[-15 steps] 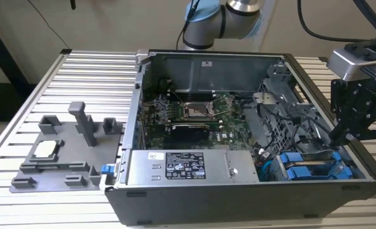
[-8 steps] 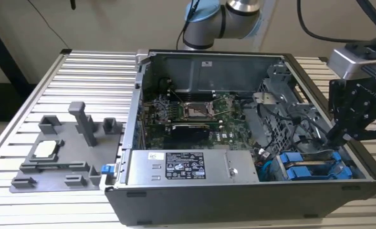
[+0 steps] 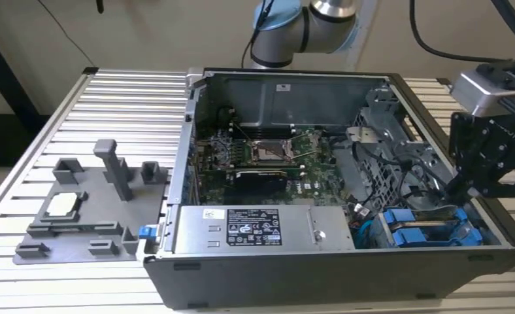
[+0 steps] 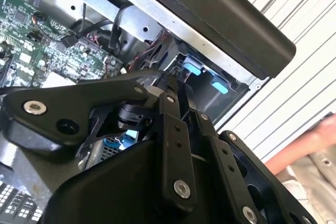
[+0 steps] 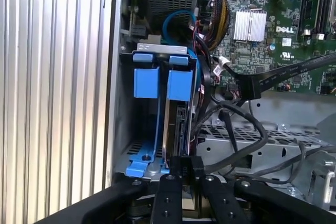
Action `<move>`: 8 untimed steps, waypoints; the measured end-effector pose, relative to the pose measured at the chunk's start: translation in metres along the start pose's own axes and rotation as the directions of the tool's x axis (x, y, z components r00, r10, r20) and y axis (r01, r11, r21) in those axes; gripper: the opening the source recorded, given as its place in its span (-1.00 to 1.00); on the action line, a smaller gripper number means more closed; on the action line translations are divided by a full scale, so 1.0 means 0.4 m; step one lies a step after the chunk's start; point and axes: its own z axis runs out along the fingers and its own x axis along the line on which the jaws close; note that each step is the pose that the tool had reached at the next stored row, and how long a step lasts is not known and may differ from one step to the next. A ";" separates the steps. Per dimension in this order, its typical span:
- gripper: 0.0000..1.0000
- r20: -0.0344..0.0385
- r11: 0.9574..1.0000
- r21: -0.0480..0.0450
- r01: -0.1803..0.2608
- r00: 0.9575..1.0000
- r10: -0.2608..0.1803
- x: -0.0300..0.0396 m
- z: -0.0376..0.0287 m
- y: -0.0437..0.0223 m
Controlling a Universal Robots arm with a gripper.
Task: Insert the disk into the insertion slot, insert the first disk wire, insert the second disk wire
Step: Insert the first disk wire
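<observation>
Now, gripper (image 5: 185, 169) narrow — clamped on a disk (image 5: 177, 127) wire's connector, disk edge-on inside the insertion slot (image 5: 126, 129).

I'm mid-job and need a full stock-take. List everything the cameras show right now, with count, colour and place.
table: one, silver slatted, under everything
fixture plate: one, grey, on the table at the exterior view's left
computer case: one, dark grey, open, mid-table
power-supply box: one, silver, labelled, along the case's near wall
motherboard: one, green, on the case floor
insertion slot: one, grey with blue rails, case corner at the exterior view's right
disk: one, silver-grey in blue carrier, edge-on inside the slot
cables: several, black, beside the slot
person's arm: one, outside the case
robot arm: one, silver and blue, behind the case
gripper: one, black, at the disk's outer end
</observation>
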 end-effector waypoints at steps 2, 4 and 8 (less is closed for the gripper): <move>-0.62 0.012 1.000 0.001 -0.001 1.000 0.001 0.006 0.002 0.001; -0.62 0.017 1.000 -0.001 -0.001 1.000 0.001 0.013 0.004 0.002; -0.62 0.021 1.000 -0.008 -0.001 1.000 0.001 0.023 0.009 0.004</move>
